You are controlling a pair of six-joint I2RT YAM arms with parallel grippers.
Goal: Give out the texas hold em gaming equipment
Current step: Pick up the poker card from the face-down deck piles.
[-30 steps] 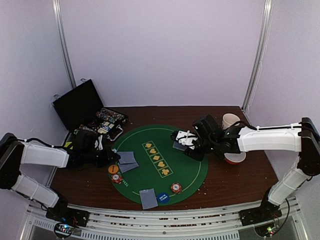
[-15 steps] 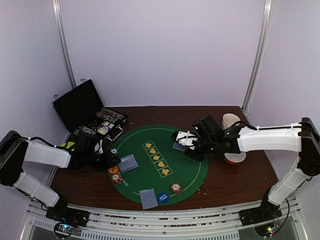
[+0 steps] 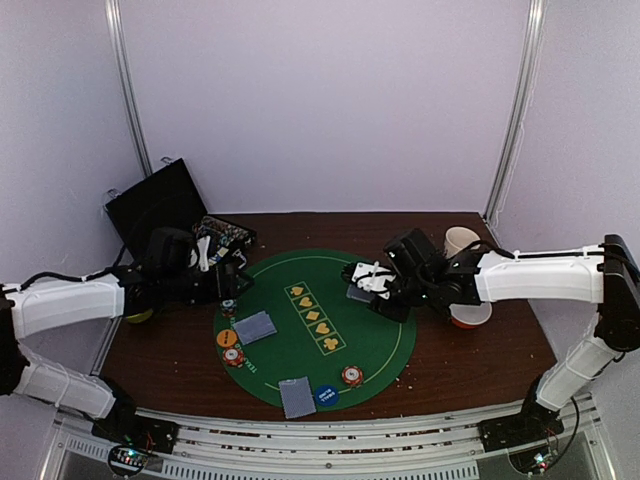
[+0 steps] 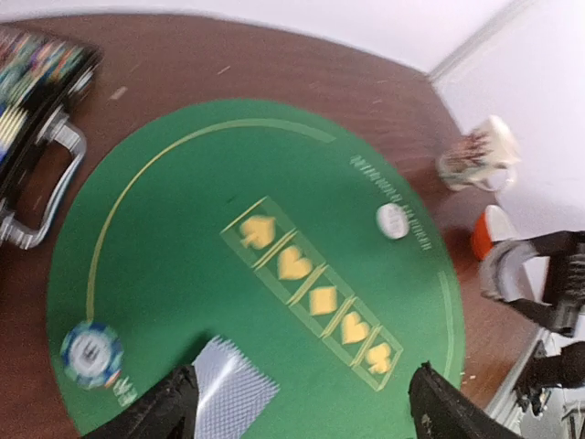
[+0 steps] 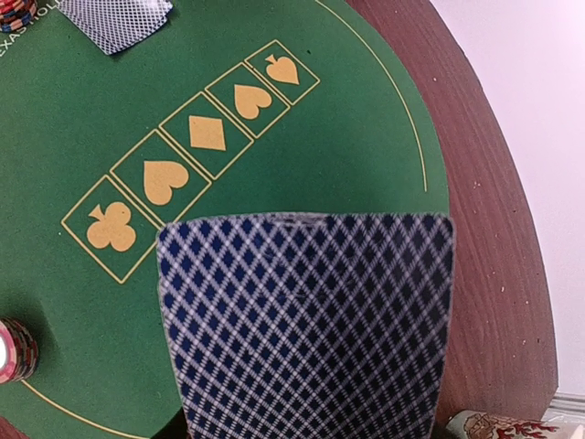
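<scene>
Your right gripper [image 3: 363, 281] has its jaws clamped on the held card [image 5: 306, 320], which hangs over the upper right of the green mat [image 3: 385, 345], just past the suit boxes [image 5: 196, 146]. I'd lower it flat and close to the felt before letting go, so it settles inside the mat's rim and clear of the white disc [image 4: 393, 221]. The right forearm reaches in level from the right of the frame, wrist tipped down. Your left gripper [image 4: 304, 402], jaws apart and empty, hangs at the mat's left edge beside the chip case [image 3: 215, 240]. The dealt cards [image 3: 255, 326] lie flat on the felt just below it.
</scene>
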